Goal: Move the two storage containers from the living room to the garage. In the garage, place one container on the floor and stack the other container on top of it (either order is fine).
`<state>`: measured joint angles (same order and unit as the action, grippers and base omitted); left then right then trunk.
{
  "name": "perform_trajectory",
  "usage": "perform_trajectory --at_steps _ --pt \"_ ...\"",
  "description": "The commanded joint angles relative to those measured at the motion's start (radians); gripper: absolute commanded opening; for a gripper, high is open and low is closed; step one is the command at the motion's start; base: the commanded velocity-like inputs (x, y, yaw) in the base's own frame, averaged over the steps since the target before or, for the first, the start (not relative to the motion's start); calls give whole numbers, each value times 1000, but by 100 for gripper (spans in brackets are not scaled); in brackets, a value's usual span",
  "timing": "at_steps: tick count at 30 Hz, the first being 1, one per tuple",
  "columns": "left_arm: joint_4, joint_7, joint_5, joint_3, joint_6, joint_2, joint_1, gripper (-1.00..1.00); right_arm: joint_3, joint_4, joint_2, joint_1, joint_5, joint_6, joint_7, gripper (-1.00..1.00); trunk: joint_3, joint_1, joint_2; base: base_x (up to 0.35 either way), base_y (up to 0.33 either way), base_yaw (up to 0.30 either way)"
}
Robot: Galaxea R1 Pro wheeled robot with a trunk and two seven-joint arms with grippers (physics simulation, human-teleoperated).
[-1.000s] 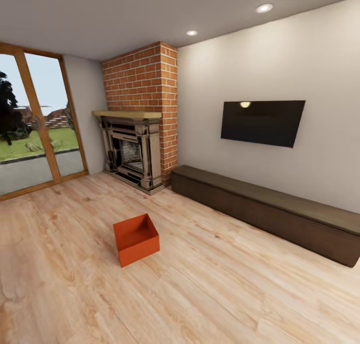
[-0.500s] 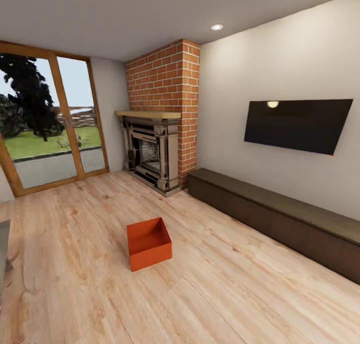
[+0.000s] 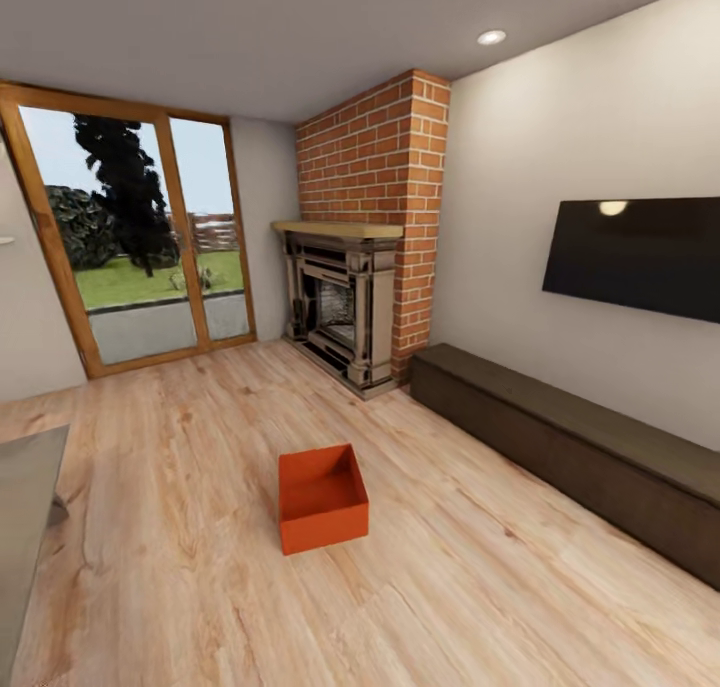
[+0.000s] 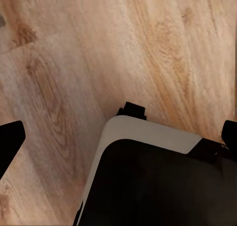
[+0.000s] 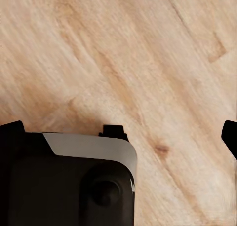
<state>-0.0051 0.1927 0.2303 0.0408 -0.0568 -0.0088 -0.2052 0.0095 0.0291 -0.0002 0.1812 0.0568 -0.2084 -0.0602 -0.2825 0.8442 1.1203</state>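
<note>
the red box looks light, stiff and thin-walled, best pinched over a rim, with both grippers' jaws wide and empty.

Camera swing leftward, storage container nearer frame centre

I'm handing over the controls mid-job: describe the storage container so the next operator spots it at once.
Find the brick fireplace in the corner. On the light wood floor before it sits the storage container, alone. It's the room's only red-orange thing: an open, lidless box.
</note>
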Motion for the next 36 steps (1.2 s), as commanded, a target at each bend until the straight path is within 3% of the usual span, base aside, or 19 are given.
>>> perform_trajectory --at_steps 1,29,36 --pt "1 2 3 4 -4 0 -1 100 0 3 0 1 6 -5 -4 100 -1 1 1 298 -133 267" --pt "1 2 3 4 -4 0 -1 100 0 3 -1 1 5 -6 -4 100 -1 1 1 298 -133 266" --pt "1 2 3 4 -5 0 -1 100 0 3 -3 1 1 -7 -4 100 -1 1 1 298 -130 61"
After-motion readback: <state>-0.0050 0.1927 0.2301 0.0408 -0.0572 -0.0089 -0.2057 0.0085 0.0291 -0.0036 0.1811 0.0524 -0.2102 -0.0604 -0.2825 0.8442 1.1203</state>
